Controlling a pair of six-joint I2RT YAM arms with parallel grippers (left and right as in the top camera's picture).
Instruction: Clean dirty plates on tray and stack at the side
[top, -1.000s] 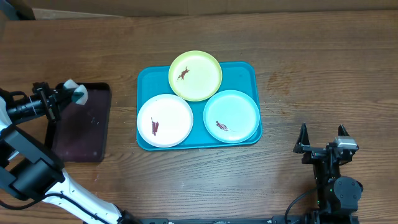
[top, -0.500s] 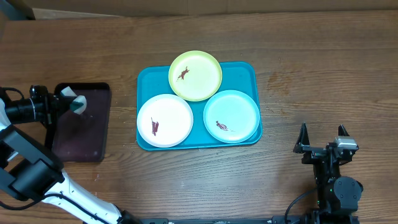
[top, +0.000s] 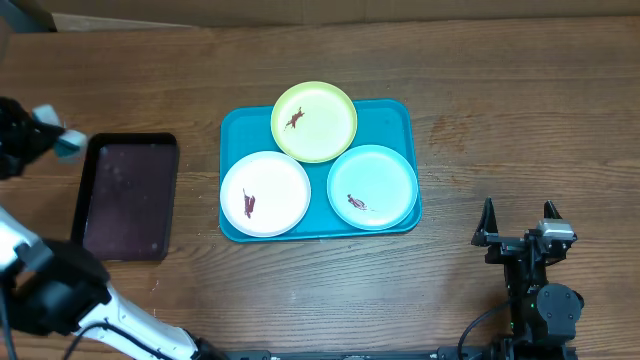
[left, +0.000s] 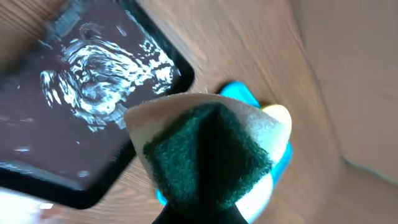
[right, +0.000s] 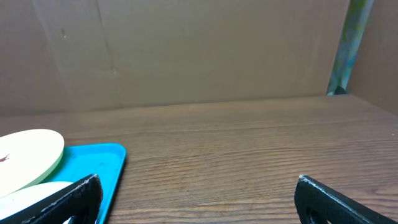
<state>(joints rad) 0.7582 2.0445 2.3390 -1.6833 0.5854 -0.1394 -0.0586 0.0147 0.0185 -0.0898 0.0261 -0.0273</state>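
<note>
- The white plate (top: 265, 193) lies at the near left of the tray (top: 397, 116), with a dark red-brown smear left of its centre.
- The light blue plate (top: 372, 186) lies at the near right of the tray, just beside the white one, with a small smear below its centre.
- The yellow-green plate (top: 314, 121) sits at the far side, between and behind the other two. Its far rim reaches out past the tray's edge, and a smear marks it left of centre.
- The turquoise tray rests flat in the middle of the wooden bench (top: 500, 90), all three plates on it and none stacked.
- A black tray (top: 128, 197) lies on the bench well to the left of the turquoise one. The left wrist view shows liquid glinting in it.
- The left end effector (top: 45, 138) hangs above the bench just beyond the black tray's far left corner, clamped on a sponge (left: 208, 155) with a dark green face and a pale body.
- The right end effector (top: 518, 212) is at the near right of the bench, well apart from the tray. Its jaws stand wide with nothing between them.
</note>
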